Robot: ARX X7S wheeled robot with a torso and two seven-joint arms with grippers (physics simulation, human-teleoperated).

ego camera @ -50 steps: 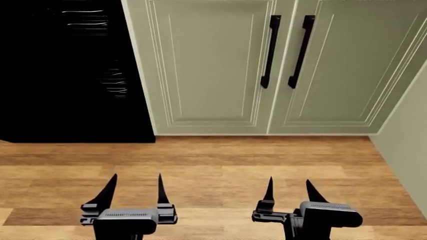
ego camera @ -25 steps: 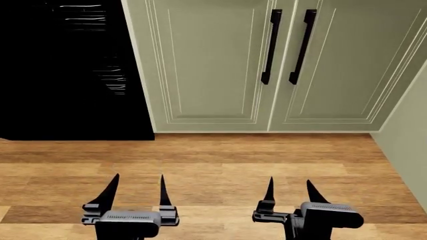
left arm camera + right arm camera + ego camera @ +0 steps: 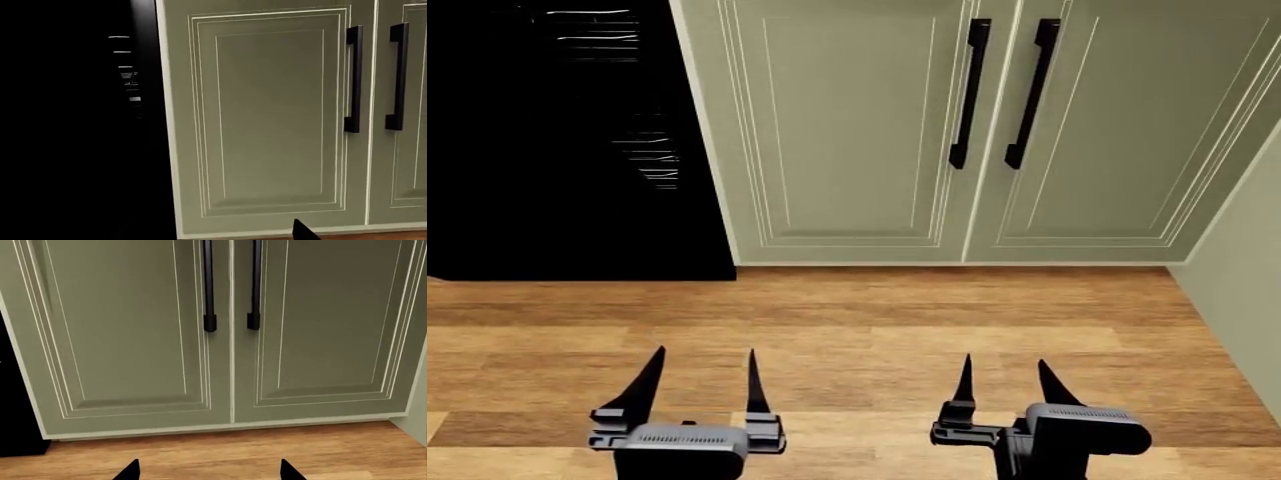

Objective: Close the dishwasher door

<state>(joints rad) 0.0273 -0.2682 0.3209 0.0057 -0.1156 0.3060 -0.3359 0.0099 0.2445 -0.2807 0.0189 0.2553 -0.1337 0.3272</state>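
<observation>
The dishwasher door (image 3: 561,150) is a large black panel at the far left of the head view, standing beside the pale green cabinets, with faint white marks (image 3: 127,70) near its edge. I cannot tell how far it stands open. My left gripper (image 3: 702,352) hangs open over the wooden floor, well short of the black panel. My right gripper (image 3: 1005,360) is open too, facing the cabinet doors, and nothing is between its tips (image 3: 209,470). In the left wrist view only one fingertip (image 3: 303,231) shows; the other is lost against the black.
Two pale green panelled cabinet doors (image 3: 841,130) with vertical black handles (image 3: 966,95) fill the middle and right. A pale green side wall (image 3: 1241,270) closes the right. Wooden floor (image 3: 868,320) lies between the grippers and the cabinets.
The cabinets and black panel sit slightly higher in the head view than a second ago. Both grippers stay open and almost still.
</observation>
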